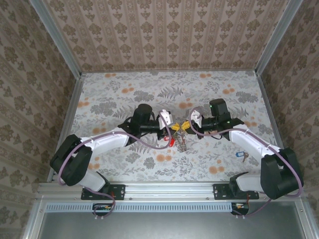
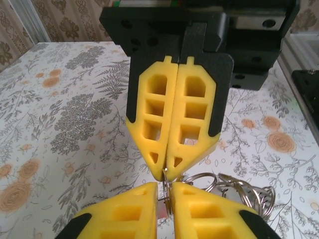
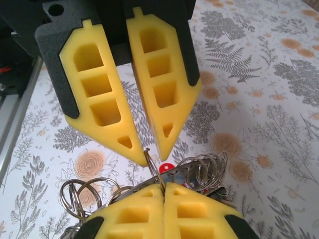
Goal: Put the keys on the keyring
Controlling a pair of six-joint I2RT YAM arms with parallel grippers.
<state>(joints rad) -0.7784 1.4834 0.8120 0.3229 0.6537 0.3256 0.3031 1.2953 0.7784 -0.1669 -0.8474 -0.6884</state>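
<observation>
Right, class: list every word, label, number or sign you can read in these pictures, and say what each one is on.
No text can be read in any view.
Coloured tags on the keyring: too small to read.
Blue tag on the loose key: too small to read.
Yellow fingers of the right gripper: moulded holes, no lettering.

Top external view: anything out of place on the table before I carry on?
Yes. One key with a blue tag lies alone on the table beside the right arm, well apart from the keyring at centre. It looks stray: it is not yet on the ring.
</observation>
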